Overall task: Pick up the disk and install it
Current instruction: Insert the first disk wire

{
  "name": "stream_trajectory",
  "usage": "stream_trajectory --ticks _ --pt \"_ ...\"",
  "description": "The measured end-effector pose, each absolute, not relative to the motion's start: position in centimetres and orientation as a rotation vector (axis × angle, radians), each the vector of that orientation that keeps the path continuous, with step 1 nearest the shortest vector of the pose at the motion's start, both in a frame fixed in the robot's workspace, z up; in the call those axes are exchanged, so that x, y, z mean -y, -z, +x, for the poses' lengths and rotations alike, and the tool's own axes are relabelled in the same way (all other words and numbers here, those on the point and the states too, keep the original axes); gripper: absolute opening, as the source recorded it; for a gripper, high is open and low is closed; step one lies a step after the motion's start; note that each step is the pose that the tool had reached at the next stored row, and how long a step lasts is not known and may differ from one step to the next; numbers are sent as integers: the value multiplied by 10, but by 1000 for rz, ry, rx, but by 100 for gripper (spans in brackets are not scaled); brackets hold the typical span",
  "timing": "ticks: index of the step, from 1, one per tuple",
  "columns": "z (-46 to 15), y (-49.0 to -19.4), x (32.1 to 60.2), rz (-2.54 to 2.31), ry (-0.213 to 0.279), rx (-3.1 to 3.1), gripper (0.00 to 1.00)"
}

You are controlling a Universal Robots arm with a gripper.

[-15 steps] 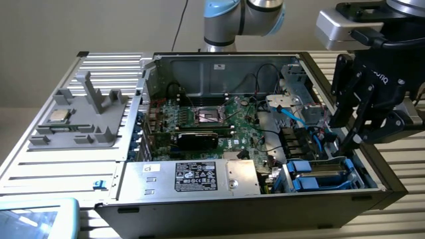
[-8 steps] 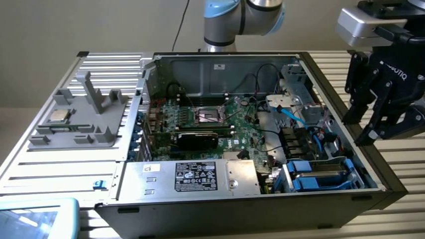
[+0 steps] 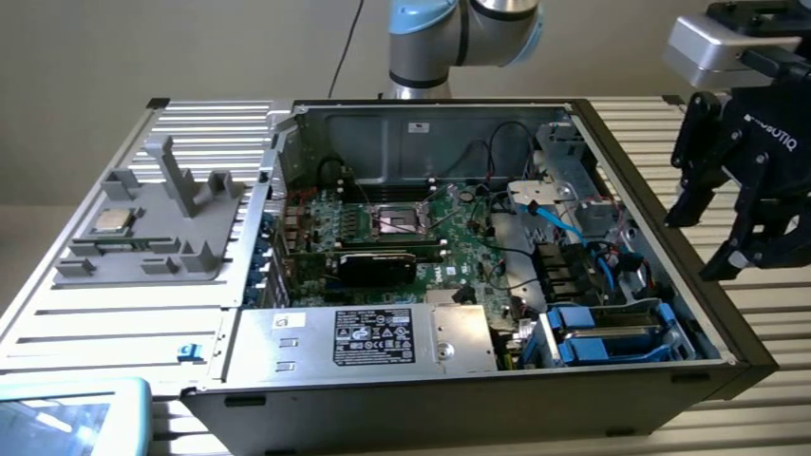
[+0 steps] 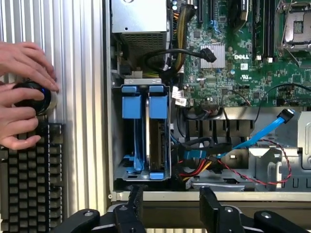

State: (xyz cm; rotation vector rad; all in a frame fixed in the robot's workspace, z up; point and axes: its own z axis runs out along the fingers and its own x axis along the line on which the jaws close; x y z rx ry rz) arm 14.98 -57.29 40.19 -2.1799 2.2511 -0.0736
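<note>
The disk sits edge-on in the drive cage inside the open computer case, framed by its blue carrier. A second blue carrier fills the slot beside it. In the exterior view the blue carriers lie at the case's near corner on the exterior view's right. My gripper hangs just outside the case wall by the cage, open, with nothing between its fingers. In the exterior view my gripper is above the case's edge on the exterior view's right.
A motherboard, loose cables and a blue SATA cable crowd the case. The silver power supply sits at the near side. A grey fixture with a CPU chip stands on the exterior view's left. A person's hands and a keyboard lie outside the case.
</note>
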Motion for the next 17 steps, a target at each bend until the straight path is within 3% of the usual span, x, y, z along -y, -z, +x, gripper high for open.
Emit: stream_trajectory --ticks 17 --pt "154 -376 565 -2102 47 -2304 60"
